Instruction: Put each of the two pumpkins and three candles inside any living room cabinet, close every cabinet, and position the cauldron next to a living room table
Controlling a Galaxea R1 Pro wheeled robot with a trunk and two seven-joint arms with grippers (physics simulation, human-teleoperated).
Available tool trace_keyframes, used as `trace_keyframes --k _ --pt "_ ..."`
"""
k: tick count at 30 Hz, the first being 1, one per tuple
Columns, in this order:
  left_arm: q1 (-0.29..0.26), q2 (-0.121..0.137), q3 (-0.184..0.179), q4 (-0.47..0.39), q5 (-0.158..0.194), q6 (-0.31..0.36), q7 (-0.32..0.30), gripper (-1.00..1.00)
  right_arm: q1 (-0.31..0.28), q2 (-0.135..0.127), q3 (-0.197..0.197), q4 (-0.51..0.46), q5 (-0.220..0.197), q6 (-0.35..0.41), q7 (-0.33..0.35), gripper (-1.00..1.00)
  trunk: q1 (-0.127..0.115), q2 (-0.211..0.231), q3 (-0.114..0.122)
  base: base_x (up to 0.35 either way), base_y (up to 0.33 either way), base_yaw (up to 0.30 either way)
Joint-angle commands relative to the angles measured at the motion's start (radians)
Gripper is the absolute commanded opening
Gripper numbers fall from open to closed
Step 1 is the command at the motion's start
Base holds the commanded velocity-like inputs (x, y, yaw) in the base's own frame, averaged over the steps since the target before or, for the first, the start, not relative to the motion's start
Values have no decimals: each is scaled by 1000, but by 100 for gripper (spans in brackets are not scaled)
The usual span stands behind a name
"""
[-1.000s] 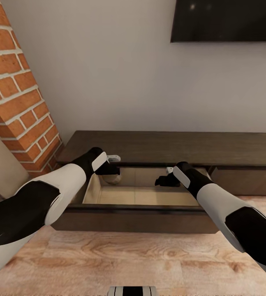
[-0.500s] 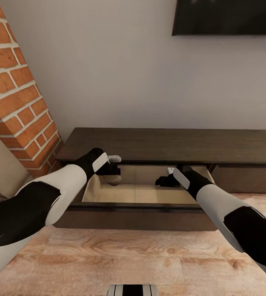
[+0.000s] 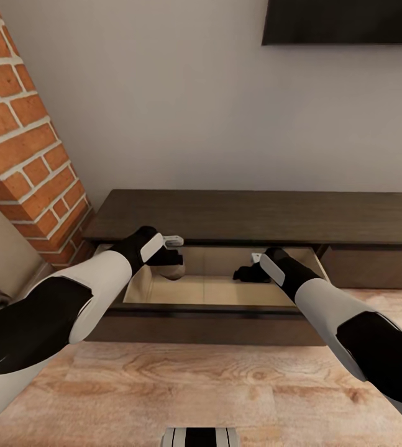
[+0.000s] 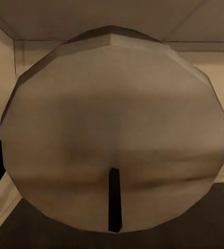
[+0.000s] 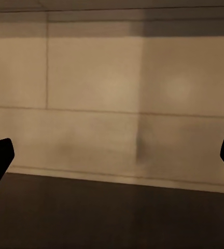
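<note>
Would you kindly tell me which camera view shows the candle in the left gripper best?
The left wrist view: the candle looms close, pale top and dark wick facing the camera. The head view gives a small tan glimpse beneath the left gripper, over the open cabinet drawer.

1. You have the cabinet (image 3: 256,217) against the wall, long, low and dark brown, with a plain flat top.
2. Its left front compartment stands open toward you, showing a pale tan interior (image 3: 213,288).
3. A candle (image 3: 174,270) is held in the left gripper, near the left side of that compartment; whether it touches the compartment floor, you cannot tell.
4. The cabinet stands on a light wood floor (image 3: 194,379).
</note>
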Motion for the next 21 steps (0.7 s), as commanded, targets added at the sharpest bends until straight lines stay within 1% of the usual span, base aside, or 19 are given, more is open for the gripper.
trace_keyframes --k 1,6,11,15,21 --pt "-1 -1 -5 -2 10 4 7 -100 0 -1 6 -3 -11 3 -9 100 0 0 -1 0 0 0" --pt "0 -4 -5 -2 10 4 7 -100 0 0 6 -3 -11 3 -9 100 0 0 -6 0 0 72" --pt "0 -5 -5 -2 10 4 7 -100 0 12 6 -3 -10 3 -10 100 0 0 -12 0 0 121" --pt "0 -9 -5 -2 10 4 7 -100 0 14 6 -3 -9 3 -10 100 0 0 -18 5 0 126" --pt "0 -11 -5 0 10 5 7 -100 0 15 6 -2 -9 5 -11 100 0 0 -26 182 0 126"
